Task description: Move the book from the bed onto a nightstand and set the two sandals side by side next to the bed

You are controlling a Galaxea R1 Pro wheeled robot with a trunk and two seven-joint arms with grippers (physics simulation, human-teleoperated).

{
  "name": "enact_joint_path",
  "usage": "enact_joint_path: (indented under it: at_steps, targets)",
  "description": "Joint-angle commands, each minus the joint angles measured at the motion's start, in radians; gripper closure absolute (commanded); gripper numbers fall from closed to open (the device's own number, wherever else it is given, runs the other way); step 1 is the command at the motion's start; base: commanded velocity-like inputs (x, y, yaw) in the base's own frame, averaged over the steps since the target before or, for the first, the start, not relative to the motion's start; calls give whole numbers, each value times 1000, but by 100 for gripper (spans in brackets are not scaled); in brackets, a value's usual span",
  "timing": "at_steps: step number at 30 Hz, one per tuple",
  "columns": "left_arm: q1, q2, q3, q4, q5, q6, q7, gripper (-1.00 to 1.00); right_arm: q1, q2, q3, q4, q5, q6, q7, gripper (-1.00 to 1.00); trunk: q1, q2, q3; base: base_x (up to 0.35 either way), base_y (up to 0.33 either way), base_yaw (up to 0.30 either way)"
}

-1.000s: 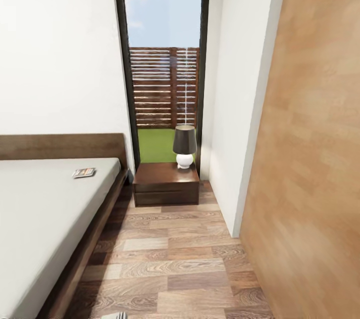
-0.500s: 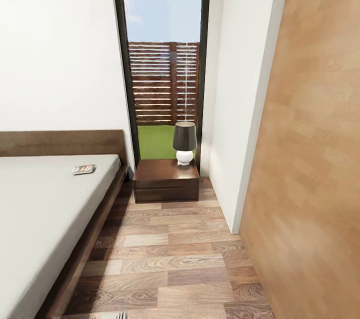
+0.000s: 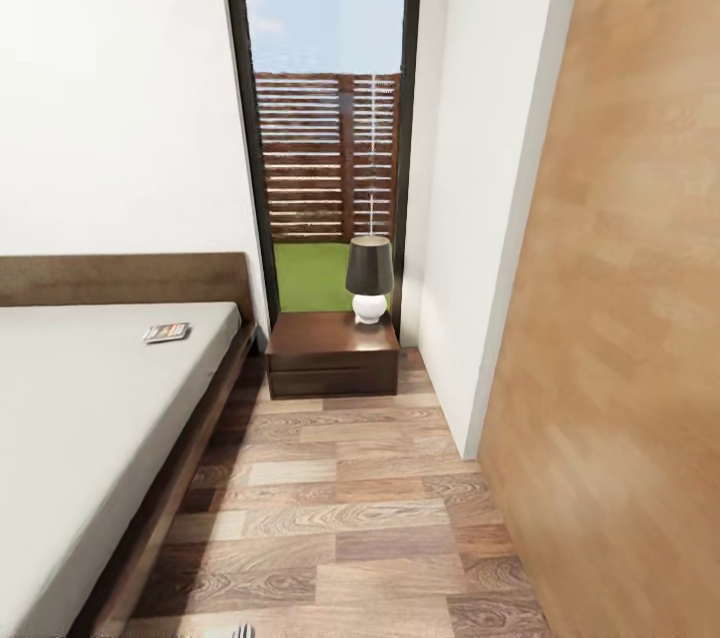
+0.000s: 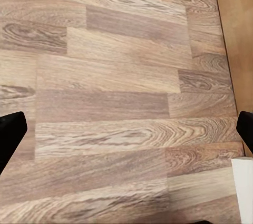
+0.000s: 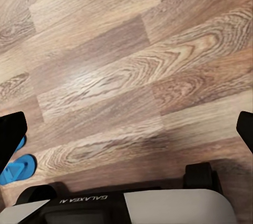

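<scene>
The book [image 3: 166, 332] lies flat on the off-white mattress of the bed [image 3: 90, 418], near the headboard and the bed's right edge. One nightstand [image 3: 333, 353] stands right of the bed, below the tall window, with a lamp on top. A blue sandal [image 5: 16, 168] shows in part on the wood floor at the edge of the right wrist view, beside the robot's base [image 5: 132, 205]. My left gripper [image 4: 126, 132] hangs open over bare floor. My right gripper [image 5: 126, 132] is open too, holding nothing.
A dark-shaded lamp [image 3: 369, 278] with a white base takes the nightstand's right back corner. A white wall corner [image 3: 470, 318] and a wood-panelled wall [image 3: 620, 318] close the right side, leaving a floor aisle [image 3: 340, 518] between them and the bed.
The head view has tilted down a little, so the whole picture has shifted. Book, bed and lamp have not moved.
</scene>
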Motion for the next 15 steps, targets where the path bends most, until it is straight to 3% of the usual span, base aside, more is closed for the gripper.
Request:
enact_joint_path:
  at_steps: [1,15]
  targets:
    - [-1,0,1,1,4,-2,-4,-100,-2,0,-5,4,-4,-1,5,-100,0,-1,-3,0,0,0]
    - [-1,0,1,1,4,-2,-4,-100,-2,0,-5,4,-4,-1,5,-100,0,-1,-25,0,0,0]
